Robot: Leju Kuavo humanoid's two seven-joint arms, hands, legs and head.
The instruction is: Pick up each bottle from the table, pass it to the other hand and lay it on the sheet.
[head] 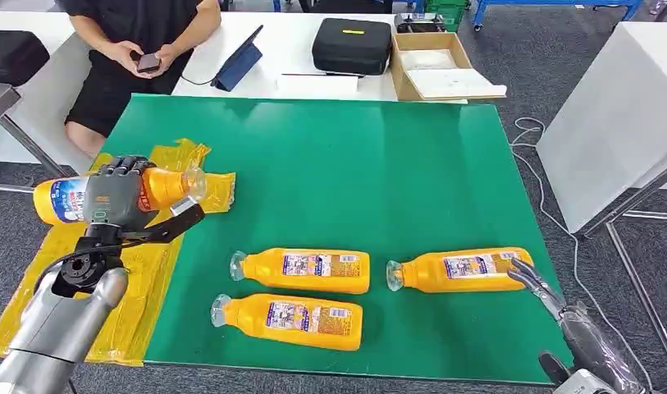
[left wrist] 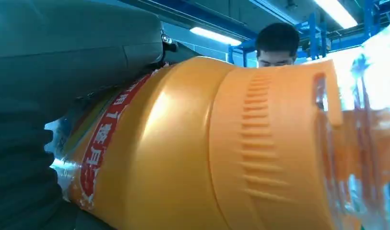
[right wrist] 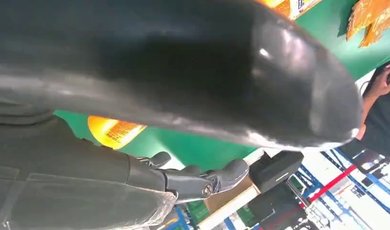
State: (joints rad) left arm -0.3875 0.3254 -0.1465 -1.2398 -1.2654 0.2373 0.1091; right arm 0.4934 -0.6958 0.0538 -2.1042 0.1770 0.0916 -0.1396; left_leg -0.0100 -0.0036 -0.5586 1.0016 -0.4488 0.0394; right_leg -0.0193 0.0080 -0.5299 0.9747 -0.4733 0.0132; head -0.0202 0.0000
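Observation:
My left hand grips an orange bottle around its middle, held level above the yellow sheet at the table's left edge, clear cap toward the green mat. The same bottle looms close in the left wrist view beside the hand's grey cover. Three more orange bottles lie on the green mat: one in the middle, one nearer the front, one at the right. My right hand sits at the front right, fingers spread, its tips by the right bottle's base; contact is unclear.
A seated person holds a phone at the far left behind the mat. Behind the mat on a white table stand a tablet, a black case and a cardboard box. A white table stands to the right.

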